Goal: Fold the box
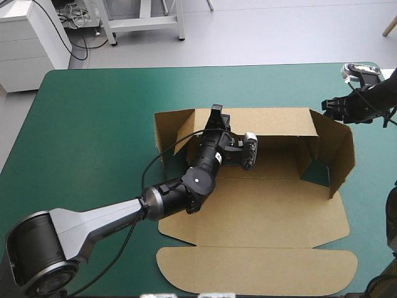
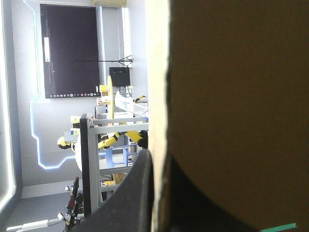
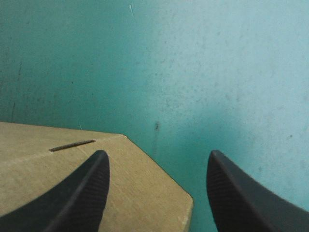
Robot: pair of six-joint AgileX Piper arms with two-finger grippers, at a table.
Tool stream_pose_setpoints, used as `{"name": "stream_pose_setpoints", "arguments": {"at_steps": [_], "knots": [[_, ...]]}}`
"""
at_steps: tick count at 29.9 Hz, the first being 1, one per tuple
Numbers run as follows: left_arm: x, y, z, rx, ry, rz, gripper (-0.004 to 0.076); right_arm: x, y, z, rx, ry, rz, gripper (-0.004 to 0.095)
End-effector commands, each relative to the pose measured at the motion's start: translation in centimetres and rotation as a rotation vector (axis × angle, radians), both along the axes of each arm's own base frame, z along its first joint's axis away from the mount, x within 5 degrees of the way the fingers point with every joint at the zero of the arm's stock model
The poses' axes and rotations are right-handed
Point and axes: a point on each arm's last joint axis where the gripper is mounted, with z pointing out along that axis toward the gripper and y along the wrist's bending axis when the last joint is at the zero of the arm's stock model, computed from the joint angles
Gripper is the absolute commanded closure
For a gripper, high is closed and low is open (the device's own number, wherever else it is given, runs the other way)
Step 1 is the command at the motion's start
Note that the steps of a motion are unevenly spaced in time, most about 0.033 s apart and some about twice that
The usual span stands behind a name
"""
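The left gripper (image 1: 216, 113) is clamped on the top edge of the box (image 1: 273, 162), toward the left end of its raised far wall (image 1: 273, 121). In its own wrist view one black finger (image 2: 128, 195) lies against the pale cut edge of the sheet. The brown board (image 2: 231, 96) fills everything on the other side (the second finger is mostly hidden behind it, only a dark shape low against the board).

The right gripper (image 1: 329, 104) holds nothing, and its jaws stand well apart. In its wrist view a corner of the board (image 3: 140, 186) lies under one of its fingers (image 3: 77, 193) and reaches partway into the gap. The other finger is over bare teal-green cover (image 3: 193, 72). A thin slit (image 3: 72, 145) is cut in the board just ahead of the first finger.

Seen from above, the right gripper hovers near the table's far right corner, just beyond the far end of the box's right wall (image 1: 341, 155).

The box sits a little right of the table's middle. Its base lies flat on the cover (image 1: 93, 124), and the far wall stands upright. The right wall is raised too, with a patch of cover showing between it and the base. A short left flap (image 1: 173, 127) stands at the far wall's left end. The lid (image 1: 267, 211) lies flat toward the near edge, and its rounded tuck flap (image 1: 257, 270) comes close to that edge. The left arm reaches in across the left part of the lid and base.
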Motion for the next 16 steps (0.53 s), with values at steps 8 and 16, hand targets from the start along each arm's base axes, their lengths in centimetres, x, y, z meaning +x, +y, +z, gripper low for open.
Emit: {"name": "stream_pose_setpoints", "arguments": {"at_steps": [8, 16], "knots": [[-0.3, 0.5, 2.8, -0.076, -0.049, 0.019, 0.0731, -3.5, 0.9, 2.1, -0.011, -0.077, 0.029, 0.0497], [-0.3, 0.5, 2.8, -0.076, -0.049, 0.019, 0.0731, -7.2, 0.9, 0.8, 0.076, -0.157, 0.04, 0.054]]}}
